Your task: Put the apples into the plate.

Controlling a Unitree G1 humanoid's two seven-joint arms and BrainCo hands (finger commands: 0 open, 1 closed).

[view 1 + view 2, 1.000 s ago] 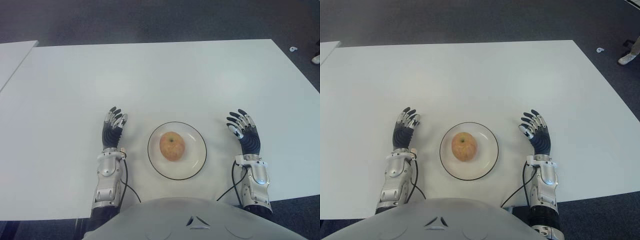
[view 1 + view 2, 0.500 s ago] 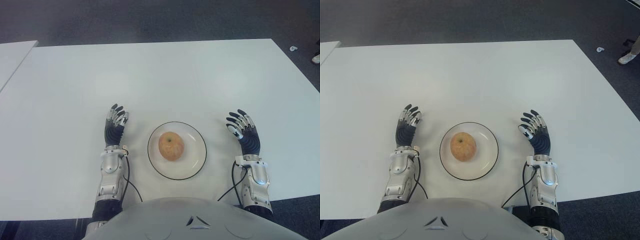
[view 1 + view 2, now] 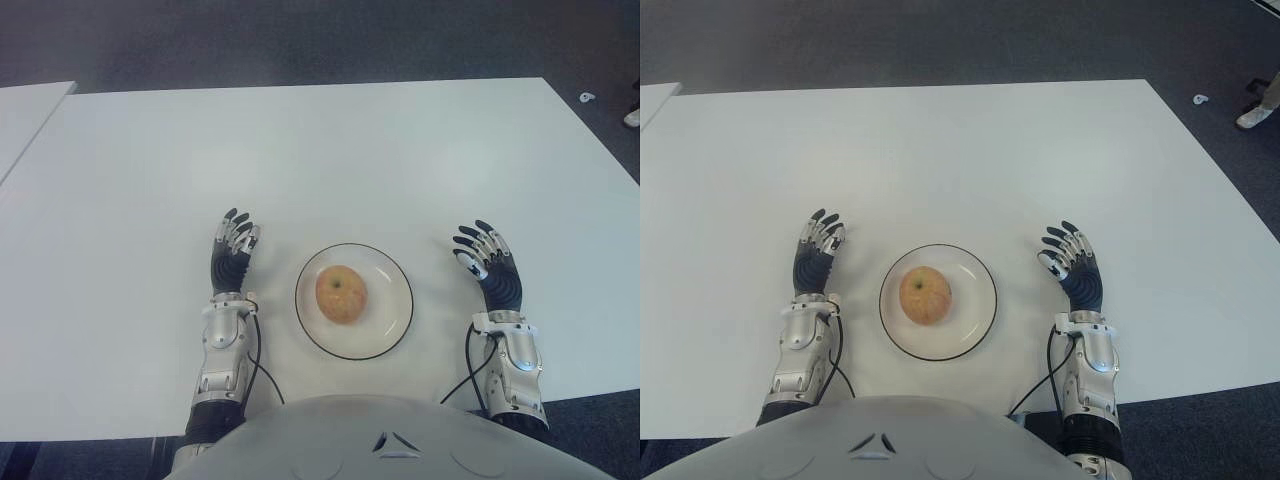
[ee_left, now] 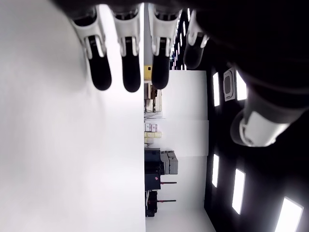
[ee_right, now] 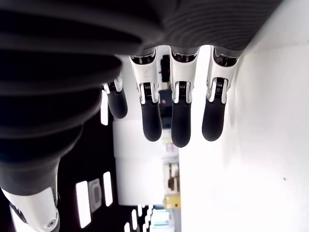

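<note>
One yellow-red apple [image 3: 341,294] lies left of centre in a white plate [image 3: 390,314] with a dark rim, near the table's front edge. My left hand [image 3: 233,248] shows just left of the plate, fingers stretched out and holding nothing. My right hand [image 3: 484,253] shows to the plate's right, fingers spread and empty too. In the left wrist view the fingers [image 4: 126,63] point straight out over the bare white table. The right wrist view shows its fingers [image 5: 178,118] extended the same way. No other apple is in view.
The white table [image 3: 320,160] stretches wide behind the plate. A second white table's corner [image 3: 25,105] shows at the far left. Dark floor lies beyond, with a small white object [image 3: 587,97] on it at the upper right.
The apple has rolled slightly to the left inside the plate. My left hand has shifted a little towards the plate. The right hand stays where it was.
</note>
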